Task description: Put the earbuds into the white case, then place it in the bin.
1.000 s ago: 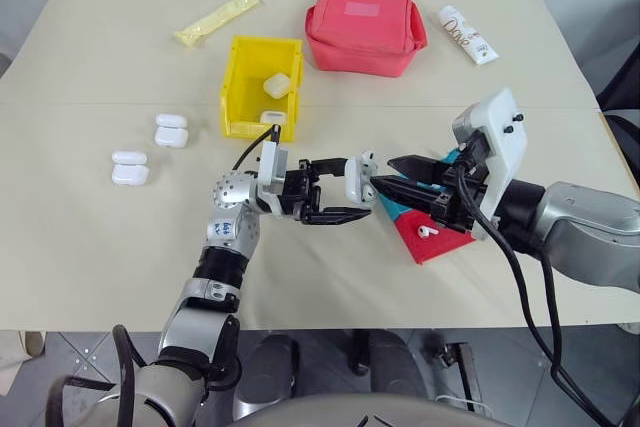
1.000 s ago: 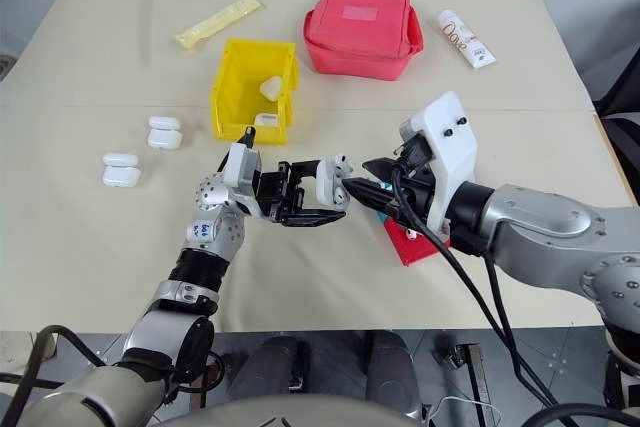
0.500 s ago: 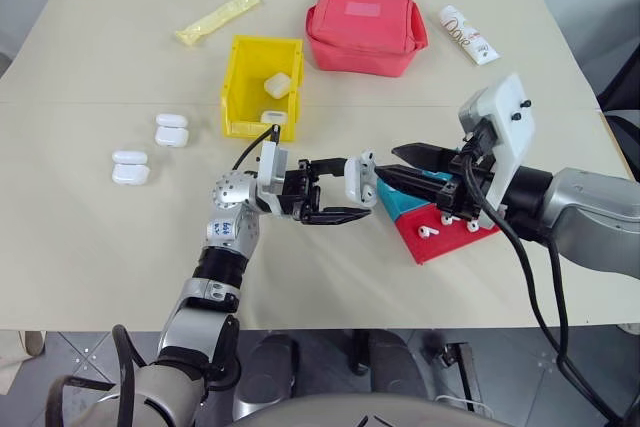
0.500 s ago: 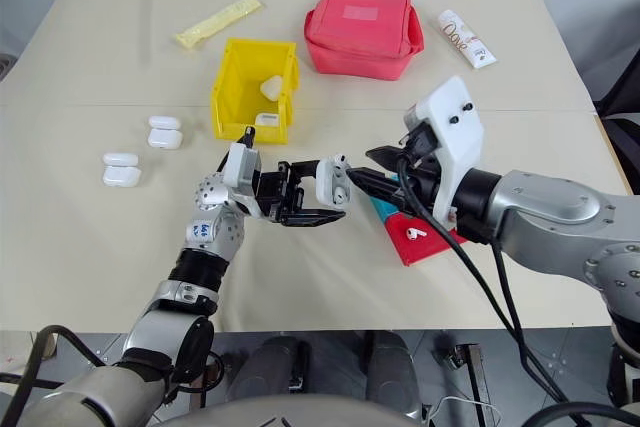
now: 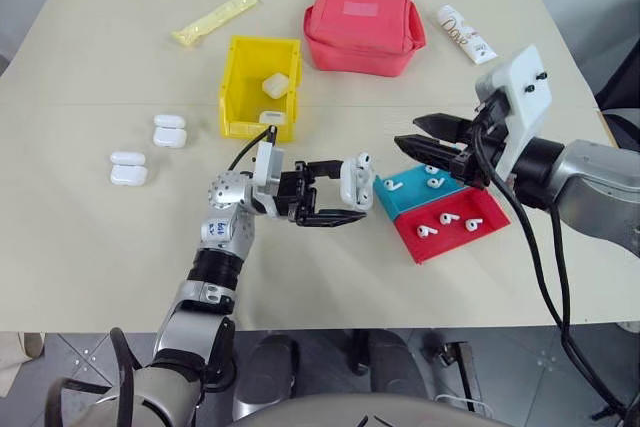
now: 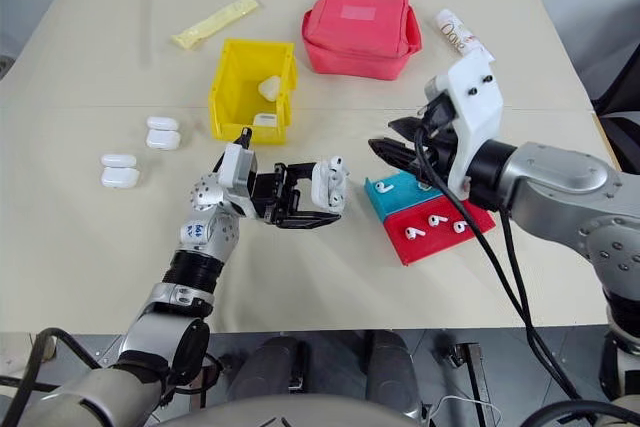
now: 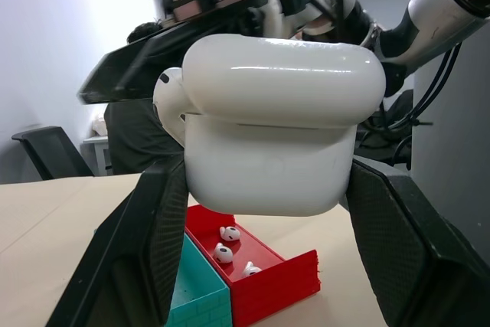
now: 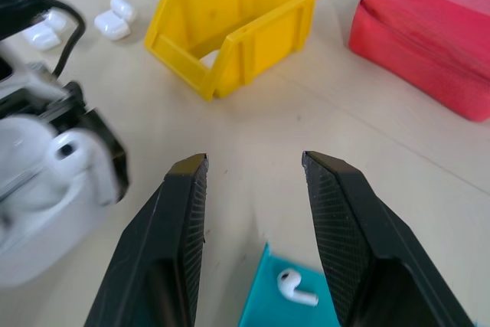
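A: Item one, the left hand [image 5: 335, 193]?
B: Closed on a white case [image 5: 355, 182], held off the table [image 5: 100, 247] near the middle. The lid stands ajar and an earbud [image 7: 170, 101] sticks out of the gap at one end.

A: Item two, the right hand [image 5: 420, 135]?
B: Fingers apart and holding nothing, raised above the trays, at about 2 o'clock from the held case and pointing towards it, well apart from it.

A: Trays?
B: A teal tray [image 5: 415, 190] and a red tray [image 5: 450, 227] side by side, at 3 to 4 o'clock from the held case. Three loose earbuds [image 5: 432, 182] lie in the teal one, three more [image 5: 447, 219] in the red one.

A: The bin?
B: Yellow bin [image 5: 260, 87], at 11 o'clock from the held case, beyond the left hand. Two white cases [image 5: 275, 85] lie inside, one near the middle and one at the front lip.

A: Spare stock?
B: Two more closed cases on the table at 9 o'clock from the bin's front: one nearer [image 5: 169, 131], one farther out [image 5: 128, 168].

A: Sundries?
B: Red pouch [image 5: 365, 25] just beside the bin at 2 o'clock; a yellow sachet [image 5: 215, 17] at the bin's 11 o'clock; a white tube [image 5: 466, 33] at 3 o'clock from the pouch.
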Available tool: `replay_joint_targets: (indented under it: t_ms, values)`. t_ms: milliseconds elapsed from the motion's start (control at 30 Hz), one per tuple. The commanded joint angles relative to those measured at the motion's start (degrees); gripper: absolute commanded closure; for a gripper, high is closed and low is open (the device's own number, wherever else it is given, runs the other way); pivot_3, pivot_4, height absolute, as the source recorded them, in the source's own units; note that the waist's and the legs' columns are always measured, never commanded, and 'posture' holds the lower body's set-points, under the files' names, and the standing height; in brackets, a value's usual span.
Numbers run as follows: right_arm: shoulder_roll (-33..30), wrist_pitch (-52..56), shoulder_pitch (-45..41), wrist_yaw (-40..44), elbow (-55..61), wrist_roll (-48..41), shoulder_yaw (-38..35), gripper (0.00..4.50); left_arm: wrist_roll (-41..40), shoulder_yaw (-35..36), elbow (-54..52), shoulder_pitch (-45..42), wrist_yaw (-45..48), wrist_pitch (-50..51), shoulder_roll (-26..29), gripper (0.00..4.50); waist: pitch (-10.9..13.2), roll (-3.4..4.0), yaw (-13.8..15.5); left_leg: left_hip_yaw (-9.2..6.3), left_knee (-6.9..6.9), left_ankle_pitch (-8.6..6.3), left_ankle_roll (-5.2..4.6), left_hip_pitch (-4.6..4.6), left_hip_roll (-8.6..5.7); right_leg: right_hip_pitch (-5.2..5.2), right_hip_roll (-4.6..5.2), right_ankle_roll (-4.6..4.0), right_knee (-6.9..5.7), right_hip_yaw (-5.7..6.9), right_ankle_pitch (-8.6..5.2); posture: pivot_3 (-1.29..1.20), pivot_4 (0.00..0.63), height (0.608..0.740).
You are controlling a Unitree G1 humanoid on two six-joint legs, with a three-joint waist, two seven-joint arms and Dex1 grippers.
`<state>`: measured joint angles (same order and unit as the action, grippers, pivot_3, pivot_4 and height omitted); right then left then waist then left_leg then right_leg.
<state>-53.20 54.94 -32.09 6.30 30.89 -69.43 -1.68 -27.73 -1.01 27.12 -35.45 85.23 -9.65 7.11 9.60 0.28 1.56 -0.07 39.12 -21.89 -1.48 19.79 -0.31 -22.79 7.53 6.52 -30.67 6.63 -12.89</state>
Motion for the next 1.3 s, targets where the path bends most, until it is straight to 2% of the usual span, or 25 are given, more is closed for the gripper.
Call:
replay_joint_targets:
  t_ms: [33,200,400,1000,1300]
  values:
    - [3.4,-0.9,-2.4,2.6,0.8,3.1,1.4,2.46,-1.7,0.0,-3.5,0.3,0.4,1.3,0.3,1.74,0.0,0.0,0.0,0.0,0.0,0.0,0.0,-0.01,0.0,0.0,-0.01,0.0,-0.01,0.02,0.0,0.0,0.15,0.74]
    - [7.3,0.4,-3.7,3.7,1.7,4.7,2.1,2.46,-1.8,0.1,-4.4,0.2,0.2,2.3,0.7,1.74,0.0,0.01,0.0,-0.03,0.0,0.01,0.01,0.0,-0.03,0.0,0.0,0.0,-0.03,0.05,0.0,0.0,0.15,0.74]
    - [8.9,2.3,-3.8,4.2,3.7,4.4,2.0,2.46,-1.6,0.2,-4.3,0.1,0.3,2.4,0.8,1.74,0.0,0.01,0.0,-0.02,0.0,0.02,0.01,0.0,-0.04,0.0,-0.02,0.0,-0.04,0.15,0.01,0.0,0.15,0.74]
    - [8.6,5.0,-2.3,3.8,6.5,3.7,-0.1,2.46,-1.2,-0.1,-4.5,0.3,0.1,1.9,0.7,1.74,0.0,0.01,0.0,-0.01,0.0,0.02,0.01,-0.01,-0.04,0.0,-0.05,0.0,-0.07,0.25,0.01,0.0,0.15,0.74]
    - [8.5,7.4,-3.4,1.8,8.0,-0.4,-1.5,2.46,-1.1,-0.1,-3.4,-0.3,0.0,1.2,0.0,1.74,0.0,0.01,0.0,-0.01,0.0,0.02,0.01,-0.02,-0.04,0.0,-0.05,0.0,-0.08,0.25,0.01,0.0,0.15,0.74]
